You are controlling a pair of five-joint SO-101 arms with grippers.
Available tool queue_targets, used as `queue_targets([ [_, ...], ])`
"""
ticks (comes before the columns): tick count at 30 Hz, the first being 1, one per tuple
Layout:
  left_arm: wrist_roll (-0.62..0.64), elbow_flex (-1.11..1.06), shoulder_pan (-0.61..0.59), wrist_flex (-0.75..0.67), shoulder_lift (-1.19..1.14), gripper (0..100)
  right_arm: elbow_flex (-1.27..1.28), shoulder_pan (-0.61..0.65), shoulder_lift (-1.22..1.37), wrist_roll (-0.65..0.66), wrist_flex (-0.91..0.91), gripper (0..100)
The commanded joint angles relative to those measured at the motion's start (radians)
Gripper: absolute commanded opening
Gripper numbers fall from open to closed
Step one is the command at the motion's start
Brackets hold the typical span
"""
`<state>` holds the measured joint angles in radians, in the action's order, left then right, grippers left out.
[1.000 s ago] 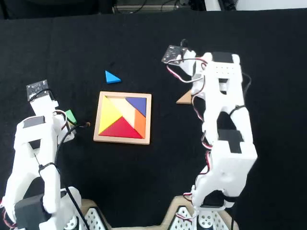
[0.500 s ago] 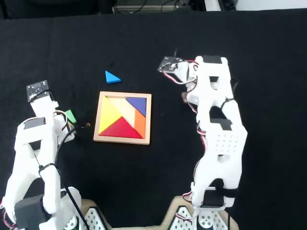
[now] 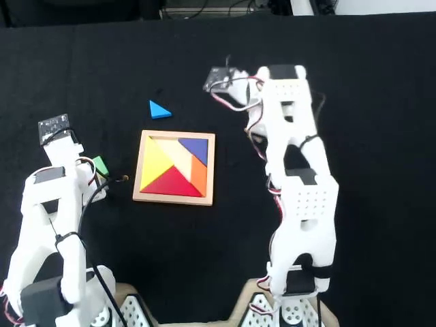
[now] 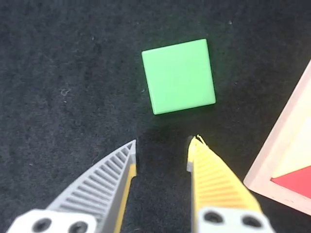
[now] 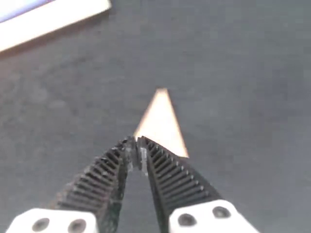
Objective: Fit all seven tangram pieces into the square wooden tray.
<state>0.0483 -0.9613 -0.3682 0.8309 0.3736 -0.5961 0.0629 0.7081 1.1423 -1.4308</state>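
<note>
The square wooden tray [image 3: 139,195] holds yellow, red, orange, blue and pale pieces. A blue triangle [image 3: 159,110] lies on the cloth behind it. The green square [image 3: 100,165] [image 4: 179,76] lies flat just left of the tray, and my left gripper [image 4: 164,144] is open directly short of it, not touching. My right gripper [image 5: 136,145] is shut on nothing; a tan triangle [image 5: 161,119] lies on the cloth just beyond the fingertips. In the high view the right arm [image 3: 287,129] stands right of the tray and covers its own gripper.
The table is covered in black cloth [image 3: 368,102]. The tray's corner [image 4: 286,160] lies close beside my left gripper's yellow finger. The tray's pale rim [image 5: 53,19] lies some way beyond my right gripper. Both arm bases stand at the near edge.
The right arm has swung left toward the tray, and the tan triangle that lay on the cloth beside it is now out of sight under the arm. The left arm has not moved.
</note>
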Motion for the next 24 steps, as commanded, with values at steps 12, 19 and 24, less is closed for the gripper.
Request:
queue_targets([
  [12,0.000,0.010,0.012,-0.018,0.018,18,-0.094,-0.032,0.018,0.439,-0.207,37.8],
  [19,0.000,0.012,0.010,-0.020,0.018,18,-0.180,-0.025,0.110,0.482,-0.186,37.8],
  [24,0.000,0.012,0.010,-0.020,0.018,18,-0.314,-0.014,0.245,0.479,-0.209,37.8],
])
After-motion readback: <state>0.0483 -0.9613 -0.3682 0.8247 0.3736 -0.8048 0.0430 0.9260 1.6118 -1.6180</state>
